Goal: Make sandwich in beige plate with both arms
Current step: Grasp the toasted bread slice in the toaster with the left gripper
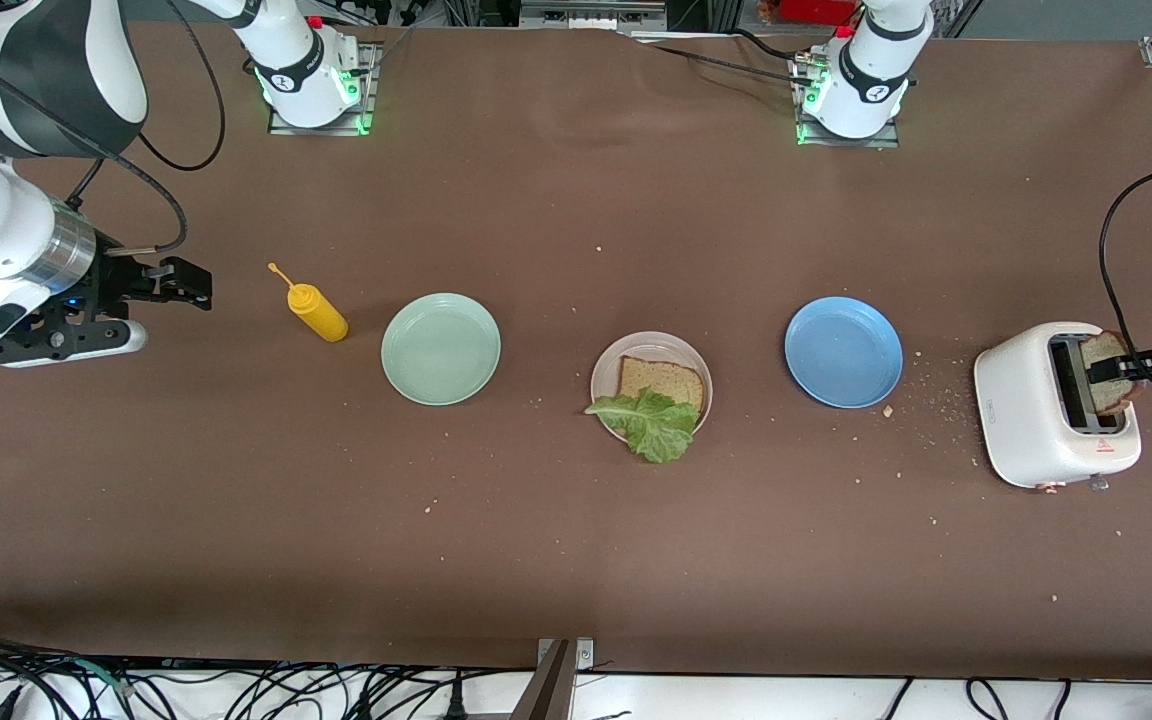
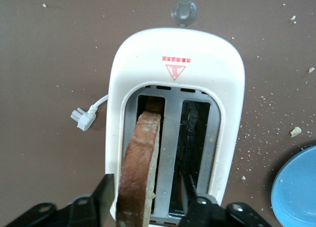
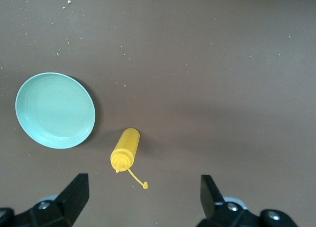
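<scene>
The beige plate lies mid-table with one brown bread slice on it. A ruffled green lettuce leaf rests on that slice and hangs over the rim on the side nearer the front camera. A second bread slice stands upright in one slot of the white toaster. My left gripper straddles this slice. One finger is just outside the toaster wall and the other in the empty slot, with gaps still showing. My right gripper hangs open and empty near the mustard bottle.
A yellow mustard bottle lies beside the mint green plate toward the right arm's end. The blue plate sits between the beige plate and the toaster. Crumbs dot the brown cloth, and the toaster's plug lies loose.
</scene>
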Controlling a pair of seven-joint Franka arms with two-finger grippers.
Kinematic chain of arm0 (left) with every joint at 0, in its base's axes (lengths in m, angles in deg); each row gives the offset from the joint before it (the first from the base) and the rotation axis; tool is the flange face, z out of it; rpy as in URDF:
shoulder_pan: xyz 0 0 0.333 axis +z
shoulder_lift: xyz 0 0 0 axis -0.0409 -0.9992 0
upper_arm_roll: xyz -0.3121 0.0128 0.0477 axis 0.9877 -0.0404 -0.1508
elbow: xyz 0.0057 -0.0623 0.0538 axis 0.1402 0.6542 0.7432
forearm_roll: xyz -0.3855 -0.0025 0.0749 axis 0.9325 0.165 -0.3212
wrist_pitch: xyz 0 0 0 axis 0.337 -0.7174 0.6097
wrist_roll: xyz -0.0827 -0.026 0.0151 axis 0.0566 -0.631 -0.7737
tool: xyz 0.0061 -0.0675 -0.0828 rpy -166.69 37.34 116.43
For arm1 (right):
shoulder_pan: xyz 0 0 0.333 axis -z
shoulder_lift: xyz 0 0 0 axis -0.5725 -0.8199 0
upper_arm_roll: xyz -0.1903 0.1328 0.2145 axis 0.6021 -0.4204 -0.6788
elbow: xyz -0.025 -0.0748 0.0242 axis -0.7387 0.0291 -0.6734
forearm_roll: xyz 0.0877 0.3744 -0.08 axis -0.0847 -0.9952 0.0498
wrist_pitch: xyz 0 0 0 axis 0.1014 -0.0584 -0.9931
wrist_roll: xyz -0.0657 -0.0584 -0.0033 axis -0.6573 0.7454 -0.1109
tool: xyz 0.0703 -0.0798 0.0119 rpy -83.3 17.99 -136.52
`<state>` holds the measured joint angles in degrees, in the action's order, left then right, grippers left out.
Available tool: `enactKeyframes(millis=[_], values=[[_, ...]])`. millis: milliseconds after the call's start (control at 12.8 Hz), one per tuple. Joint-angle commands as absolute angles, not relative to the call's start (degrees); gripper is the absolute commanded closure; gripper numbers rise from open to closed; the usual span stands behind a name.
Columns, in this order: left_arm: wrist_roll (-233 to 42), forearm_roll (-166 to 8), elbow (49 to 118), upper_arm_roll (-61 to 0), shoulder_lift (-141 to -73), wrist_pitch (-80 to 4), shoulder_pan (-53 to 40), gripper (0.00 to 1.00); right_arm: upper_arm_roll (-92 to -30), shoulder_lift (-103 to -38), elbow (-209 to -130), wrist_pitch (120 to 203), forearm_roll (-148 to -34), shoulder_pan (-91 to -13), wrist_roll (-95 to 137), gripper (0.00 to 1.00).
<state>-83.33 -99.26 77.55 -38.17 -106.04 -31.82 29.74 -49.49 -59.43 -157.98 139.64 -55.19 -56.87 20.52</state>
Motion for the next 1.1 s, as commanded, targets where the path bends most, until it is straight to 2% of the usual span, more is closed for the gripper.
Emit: enactKeyframes(millis=[0,313,626,1017], values=[[-83.43,-100.96,77.94,-37.41,-104.44,-31.41,29.94,1.00,-49.61,-59.65,-157.09,139.05,-54.57,-56.81,21.23,0.00],[-82.99,-100.97,77.59,-37.23,-102.25,-29.13,29.68,1.00,-49.70,-59.65,-157.18,138.96,-54.48,-56.81,21.23,0.00],[-83.78,-100.96,75.75,-34.95,-99.44,-22.98,29.41,1.00,-49.70,-59.65,-157.26,138.96,-54.48,-56.81,21.23,0.00],[-84.22,-101.31,67.94,-32.32,-97.94,-12.54,27.66,1.00,-49.70,-59.65,-157.35,138.96,-54.48,-56.81,21.23,0.00]])
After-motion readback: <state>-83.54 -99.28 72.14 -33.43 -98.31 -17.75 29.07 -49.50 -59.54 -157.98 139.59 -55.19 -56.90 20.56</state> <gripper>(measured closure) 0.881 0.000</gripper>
